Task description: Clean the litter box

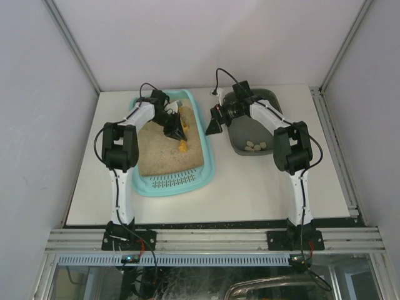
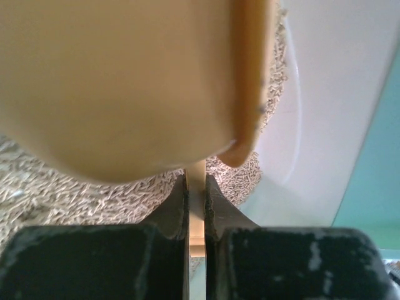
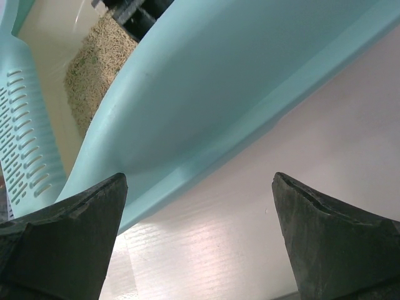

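Note:
The light-teal litter box point(image 1: 145, 187) lies on the left half of the table, with tan litter point(image 1: 164, 150) inside and a slotted grate strip point(image 1: 172, 182) at its near end. My left gripper point(image 1: 175, 130) hangs over the litter near the box's right side, shut on the thin handle of a yellow-orange scoop point(image 1: 182, 146). In the left wrist view the scoop point(image 2: 125, 81) fills the top, its handle pinched in the left gripper point(image 2: 196, 187) above the litter point(image 2: 62, 194). My right gripper point(image 1: 214, 127) is open just outside the box's right wall point(image 3: 219, 75); the right gripper point(image 3: 200, 187) holds nothing.
A dark grey tray point(image 1: 273, 100) stands to the right of the litter box, with a few white lumps point(image 1: 255, 146) at its near end. The white table point(image 3: 250, 237) shows between the right fingers. White walls close in the table at the back and sides.

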Robot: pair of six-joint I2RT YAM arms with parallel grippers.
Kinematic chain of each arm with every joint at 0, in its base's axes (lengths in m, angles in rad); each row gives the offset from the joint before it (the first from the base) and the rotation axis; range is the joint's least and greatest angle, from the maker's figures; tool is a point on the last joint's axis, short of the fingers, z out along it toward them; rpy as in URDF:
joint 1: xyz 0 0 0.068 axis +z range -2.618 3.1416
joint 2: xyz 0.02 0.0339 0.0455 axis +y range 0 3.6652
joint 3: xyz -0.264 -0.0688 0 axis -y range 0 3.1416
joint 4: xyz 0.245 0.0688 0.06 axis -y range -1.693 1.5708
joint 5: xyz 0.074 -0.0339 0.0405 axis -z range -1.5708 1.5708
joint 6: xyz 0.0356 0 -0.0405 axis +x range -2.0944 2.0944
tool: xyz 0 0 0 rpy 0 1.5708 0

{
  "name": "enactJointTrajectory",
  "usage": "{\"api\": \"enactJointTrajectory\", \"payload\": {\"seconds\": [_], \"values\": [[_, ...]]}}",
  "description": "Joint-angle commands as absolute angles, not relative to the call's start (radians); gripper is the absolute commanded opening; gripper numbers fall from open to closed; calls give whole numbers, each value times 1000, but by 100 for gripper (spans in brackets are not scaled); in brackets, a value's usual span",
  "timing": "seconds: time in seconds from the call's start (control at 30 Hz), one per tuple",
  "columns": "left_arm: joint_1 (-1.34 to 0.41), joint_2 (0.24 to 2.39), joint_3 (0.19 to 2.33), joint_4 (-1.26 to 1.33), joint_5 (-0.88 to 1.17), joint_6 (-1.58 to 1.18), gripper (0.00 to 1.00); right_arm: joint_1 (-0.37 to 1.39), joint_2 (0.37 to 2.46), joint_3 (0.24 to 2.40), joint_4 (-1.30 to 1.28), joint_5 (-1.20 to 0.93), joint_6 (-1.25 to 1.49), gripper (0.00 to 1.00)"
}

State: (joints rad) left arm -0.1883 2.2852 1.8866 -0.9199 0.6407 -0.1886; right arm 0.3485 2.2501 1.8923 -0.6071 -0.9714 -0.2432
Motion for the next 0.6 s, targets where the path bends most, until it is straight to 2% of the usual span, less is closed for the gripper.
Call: {"api": "enactJointTrajectory", "payload": {"seconds": [0.0,0.27,0.57], "values": [[-221,2227,1813,-830,775,-103,0,354,2250,1922,-615,-997,-233,100],[-221,2205,1791,-822,779,-125,0,347,2245,1922,-628,-991,-239,100],[-190,1917,1469,-578,898,-195,0,341,2256,1940,-630,-1008,-213,100]]}}
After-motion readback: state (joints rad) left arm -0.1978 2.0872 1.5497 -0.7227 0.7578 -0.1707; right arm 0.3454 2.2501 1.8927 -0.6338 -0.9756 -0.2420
